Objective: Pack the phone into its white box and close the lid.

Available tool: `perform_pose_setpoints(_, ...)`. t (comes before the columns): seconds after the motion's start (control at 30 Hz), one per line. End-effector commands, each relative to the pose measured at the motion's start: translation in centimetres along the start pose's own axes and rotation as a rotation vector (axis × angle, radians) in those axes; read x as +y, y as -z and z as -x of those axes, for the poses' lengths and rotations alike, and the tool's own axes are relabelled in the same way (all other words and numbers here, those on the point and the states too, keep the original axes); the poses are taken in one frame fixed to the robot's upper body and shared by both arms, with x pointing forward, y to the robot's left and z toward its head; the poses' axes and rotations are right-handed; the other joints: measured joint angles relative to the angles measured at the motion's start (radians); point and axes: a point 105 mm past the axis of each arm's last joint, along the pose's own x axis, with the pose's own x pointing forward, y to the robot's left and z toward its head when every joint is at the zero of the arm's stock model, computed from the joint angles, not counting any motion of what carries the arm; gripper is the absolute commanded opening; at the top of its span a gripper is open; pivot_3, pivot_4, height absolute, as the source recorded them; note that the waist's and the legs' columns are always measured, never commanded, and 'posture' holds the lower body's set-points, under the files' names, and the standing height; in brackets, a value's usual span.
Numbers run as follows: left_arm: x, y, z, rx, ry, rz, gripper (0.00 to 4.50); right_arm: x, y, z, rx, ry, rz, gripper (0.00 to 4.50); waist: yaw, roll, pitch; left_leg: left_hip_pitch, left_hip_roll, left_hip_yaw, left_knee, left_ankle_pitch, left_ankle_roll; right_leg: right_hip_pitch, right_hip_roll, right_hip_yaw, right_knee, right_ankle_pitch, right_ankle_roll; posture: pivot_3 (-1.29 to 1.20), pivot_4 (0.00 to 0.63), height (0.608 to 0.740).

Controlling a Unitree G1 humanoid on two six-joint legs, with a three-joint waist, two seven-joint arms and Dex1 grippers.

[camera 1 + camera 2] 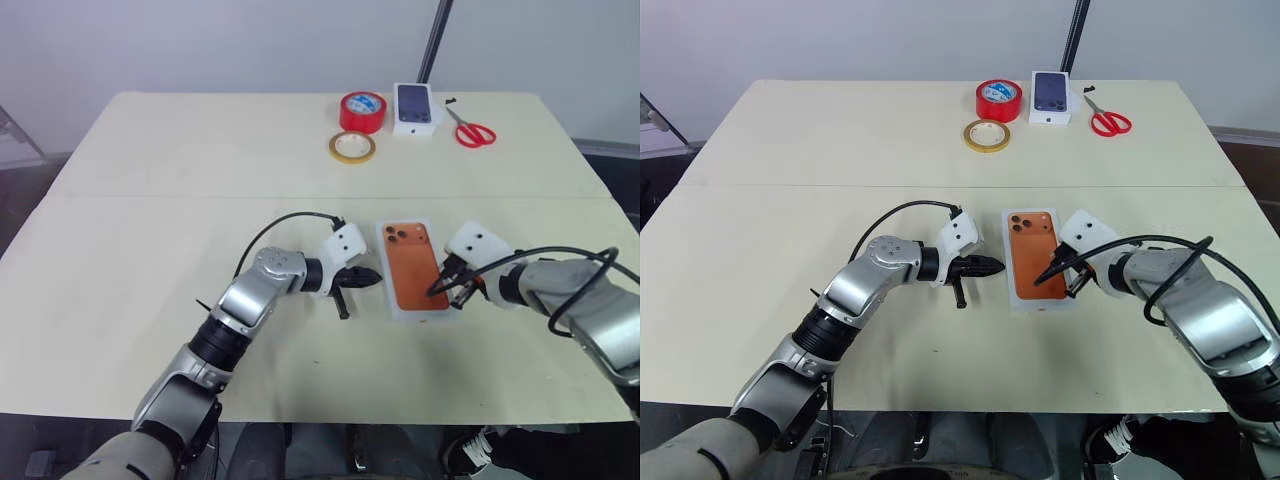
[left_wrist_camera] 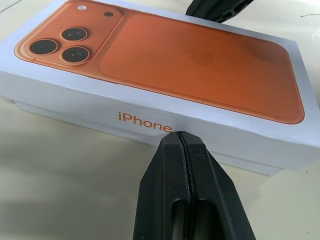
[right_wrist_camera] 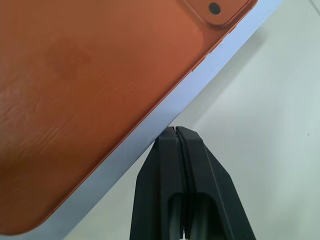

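Seating the lid [image 2: 200,55] squarely looks like the step in hand. The box [image 1: 1038,262] lies in the middle of the surface [image 1: 150,200] with its orange-printed lid already on top. The phone itself is out of sight, presumably inside.

The left end effector [image 1: 365,277] is pinched fully closed, holding nothing. Its tip sits against or just beside the lid's long side wall, near the printed lettering. The right end effector [image 1: 1042,280] is likewise closed and empty, poised at the opposite long edge, over the white border of the lid. Whether it actually presses there cannot be told.

In the left wrist view a thin strip of the base shows below the lid's wall, so the lid may not be fully down. To finish well:

- Press downward on the lid's top, not sideways on its wall, since a side push would slide the whole box across the surface.
- Keep one closed tip as a stop on one side while the other presses.
- Work near the edges and corners, where a snug lid tends to hang up on trapped air.
- Push slowly.

The tape rolls [image 1: 362,111], small carton [image 1: 417,108] and scissors [image 1: 473,131] lie well apart at the far edge, so they are no hindrance.
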Motion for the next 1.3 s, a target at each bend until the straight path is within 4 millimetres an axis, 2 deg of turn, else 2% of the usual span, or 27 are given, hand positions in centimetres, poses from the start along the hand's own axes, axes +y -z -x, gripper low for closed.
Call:
perform_pose_setpoints(0.03, -0.4, -1.8, -0.3, -0.057, 0.010, -0.055, 0.00, 0.0, -0.8, 0.6, -0.040, 0.002, 0.021, 0.03, 0.000, 0.000, 0.000, 0.000, 0.000, 0.000, 0.000, 0.000, 0.000, 0.000, 0.000, 0.000, 0.000, 0.000, 0.000, 0.00, 0.150, 0.740)
perform_pose_setpoints(0.2, -0.1, -1.5, 0.1, -0.057, -0.013, -0.042, 0.00, -0.4, -0.7, 1.0, -0.034, 0.020, 0.029, 0.03, 0.000, 0.000, 0.000, 0.000, 0.000, 0.000, 0.000, 0.000, 0.000, 0.000, 0.000, 0.000, 0.000, 0.000, 0.000, 0.00, 0.150, 0.740)
perform_pose_setpoints(0.3, 1.0, -2.0, 1.3, -0.095, -0.058, 0.012, 0.00, -1.7, -1.0, 2.4, -0.058, 0.051, 0.040, 0.03, 0.000, 0.000, 0.000, 0.000, 0.000, 0.000, 0.000, 0.000, 0.000, 0.000, 0.000, 0.000, 0.000, 0.000, 0.000, 0.00, 0.150, 0.740)
perform_pose_setpoints(0.37, 1.6, -2.8, 1.8, -0.131, -0.077, 0.041, 0.00, -1.8, -1.3, 3.2, -0.085, 0.039, 0.043, 0.03, 0.000, 0.000, 0.000, 0.000, 0.000, 0.000, 0.000, 0.000, 0.000, 0.000, 0.000, 0.000, 0.000, 0.000, 0.000, 0.00, 0.150, 0.740)
perform_pose_setpoints(0.5, 2.4, -4.6, 1.7, -0.191, -0.101, 0.066, 0.00, -0.2, -2.1, 4.3, -0.150, -0.056, 0.033, 0.03, 0.000, 0.000, 0.000, 0.000, 0.000, 0.000, 0.000, 0.000, 0.000, 0.000, 0.001, 0.000, 0.001, 0.000, 0.000, 0.00, 0.150, 0.740)
perform_pose_setpoints(0.6, 2.4, -5.3, 0.2, -0.180, -0.096, 0.053, 0.00, 2.0, -2.0, 4.0, -0.159, -0.140, 0.023, 0.03, 0.005, 0.000, 0.000, 0.000, 0.000, 0.000, 0.001, 0.000, 0.000, 0.001, 0.000, 0.000, 0.000, 0.000, 0.000, 0.00, 0.150, 0.740)
perform_pose_setpoints(0.73, 2.4, -3.4, -2.1, -0.050, -0.093, 0.014, 0.00, 4.0, -0.9, 2.7, -0.119, -0.171, 0.001, 0.03, 0.003, 0.000, 0.000, 0.000, -0.001, 0.000, 0.001, 0.000, 0.001, 0.001, 0.000, 0.000, 0.000, 0.000, 0.000, 0.00, 0.150, 0.740)
perform_pose_setpoints(0.8, 2.7, -2.0, -2.6, 0.025, -0.112, -0.009, 0.00, 4.5, -0.3, 2.1, -0.099, -0.170, -0.008, 0.03, 0.001, 0.000, 0.000, 0.001, -0.001, 0.000, 0.001, 0.000, 0.001, 0.001, 0.000, 0.000, 0.001, 0.000, 0.000, 0.00, 0.150, 0.740)
perform_pose_setpoints(0.9, 3.2, -0.8, -2.4, 0.068, -0.131, -0.023, 0.00, 4.9, -0.2, 1.8, -0.095, -0.165, -0.009, 0.03, -0.002, 0.000, -0.001, 0.001, 0.000, 0.000, 0.001, -0.001, 0.001, 0.001, 0.001, 0.000, 0.001, 0.000, 0.000, 0.00, 0.150, 0.740)
perform_pose_setpoints(1.0, 3.7, -1.4, -0.7, 0.009, -0.160, -0.006, 0.00, 4.1, -0.9, 1.9, -0.140, -0.124, -0.013, 0.03, -0.005, 0.000, -0.001, 0.003, 0.000, 0.000, 0.001, -0.001, 0.001, 0.003, 0.001, 0.000, 0.001, 0.000, 0.000, 0.00, 0.150, 0.740)
perform_pose_setpoints(1.1, 4.9, -2.3, 2.3, -0.081, -0.222, 0.003, 0.00, 2.3, -1.9, 2.3, -0.217, -0.039, -0.017, 0.03, -0.007, 0.000, -0.001, 0.004, 0.001, 0.000, 0.001, 0.000, 0.001, 0.002, 0.001, 0.000, 0.002, 0.000, 0.000, 0.00, 0.150, 0.740)
perform_pose_setpoints(1.17, 6.0, -2.5, 5.7, -0.127, -0.298, -0.011, 0.00, 0.6, -2.5, 2.8, -0.290, 0.039, -0.023, 0.03, -0.006, 0.000, -0.001, 0.003, 0.001, 0.000, 0.001, 0.000, 0.001, 0.001, 0.001, 0.001, 0.002, 0.000, 0.000, 0.00, 0.150, 0.740)
perform_pose_setpoints(1.3, 8.2, -1.3, 12.8, -0.147, -0.496, 0.008, 0.00, -2.3, -2.0, 3.8, -0.367, 0.120, -0.054, 0.03, -0.002, 0.000, -0.001, 0.003, 0.001, 0.001, 0.001, 0.000, 0.001, 0.001, 0.000, 0.001, 0.002, 0.000, 0.000, 0.00, 0.150, 0.740)
